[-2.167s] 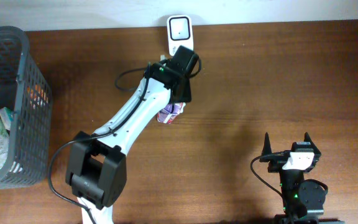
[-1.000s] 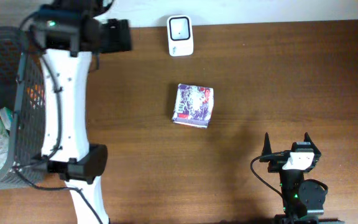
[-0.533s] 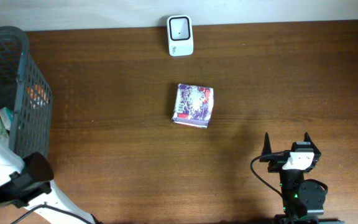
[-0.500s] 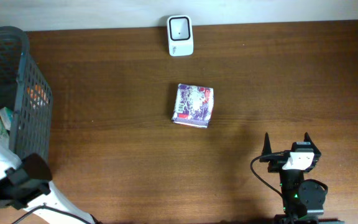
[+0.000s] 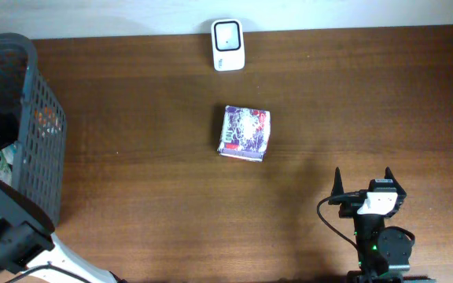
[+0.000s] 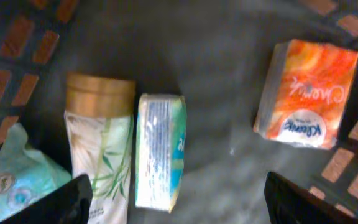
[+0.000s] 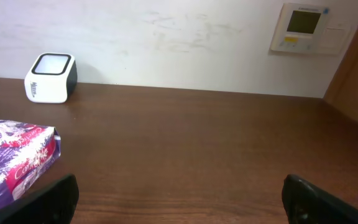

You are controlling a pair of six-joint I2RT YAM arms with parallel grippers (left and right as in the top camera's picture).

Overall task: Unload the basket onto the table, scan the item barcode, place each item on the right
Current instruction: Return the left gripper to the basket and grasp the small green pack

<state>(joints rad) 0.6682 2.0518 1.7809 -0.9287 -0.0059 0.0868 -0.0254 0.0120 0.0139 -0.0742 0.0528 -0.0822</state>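
A purple tissue pack [image 5: 244, 132] lies flat at mid table, apart from both grippers; it also shows at the left of the right wrist view [image 7: 14, 158]. The white scanner [image 5: 228, 34] stands at the back edge. My left gripper [image 6: 179, 202] hangs open over the inside of the grey basket [image 5: 34, 118], above a white, blue and teal pack [image 6: 159, 149]. Beside that pack lie a leaf-printed bottle with a tan lid [image 6: 101, 140], a teal pouch [image 6: 11, 177] and an orange tissue pack [image 6: 306, 93]. My right gripper [image 5: 362, 182] stands open and empty at the front right.
The basket's mesh walls [image 6: 347, 180] surround the left gripper on all sides. A pale wall [image 7: 166, 37] runs behind the table, with a control panel [image 7: 303, 28] on it. Bare wooden tabletop [image 5: 368, 94] stretches between the purple pack and the right arm.
My left gripper let go of the purple pack, left it at mid table, and swung from the scanner over to the basket. The right arm has not moved.
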